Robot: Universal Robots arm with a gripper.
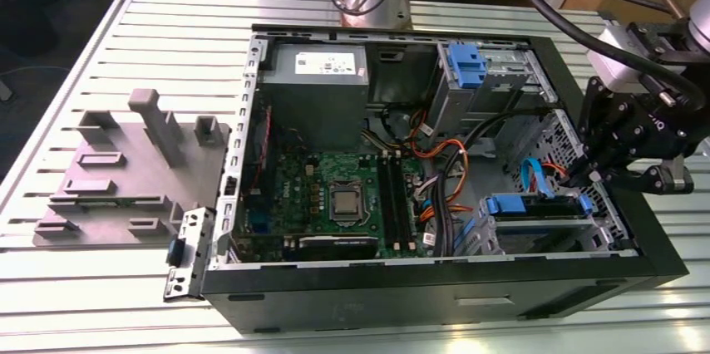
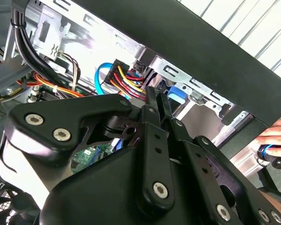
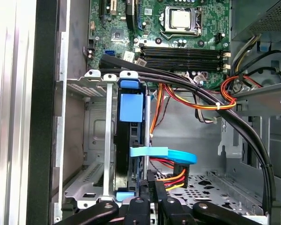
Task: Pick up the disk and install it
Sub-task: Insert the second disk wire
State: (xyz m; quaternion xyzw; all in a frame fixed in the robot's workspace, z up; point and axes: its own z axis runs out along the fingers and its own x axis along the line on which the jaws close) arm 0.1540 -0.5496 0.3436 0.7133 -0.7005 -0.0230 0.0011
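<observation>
The disk (image 1: 537, 214) sits in the lower drive cage at the front corner of the open computer case, on the exterior view's right, with its blue rail tab showing. In the first wrist view the disk (image 3: 124, 150) stands edge-on in the cage slot, a blue rail (image 3: 131, 108) along its side. My gripper (image 1: 574, 181) hangs just above and beside that cage. Its two thin fingers are nearly shut in both wrist views (image 3: 154, 182) (image 2: 158, 102), most likely with something between them, right next to the disk's cabled end.
Bundled orange, red and yellow power leads (image 3: 171, 176) and a blue data cable (image 3: 178, 157) lie by the fingers. A grey power-supply box (image 1: 314, 80), a second cage (image 1: 471, 67) and the motherboard (image 1: 332, 196) occupy the case. A person's hand (image 2: 276, 136) is outside the case wall.
</observation>
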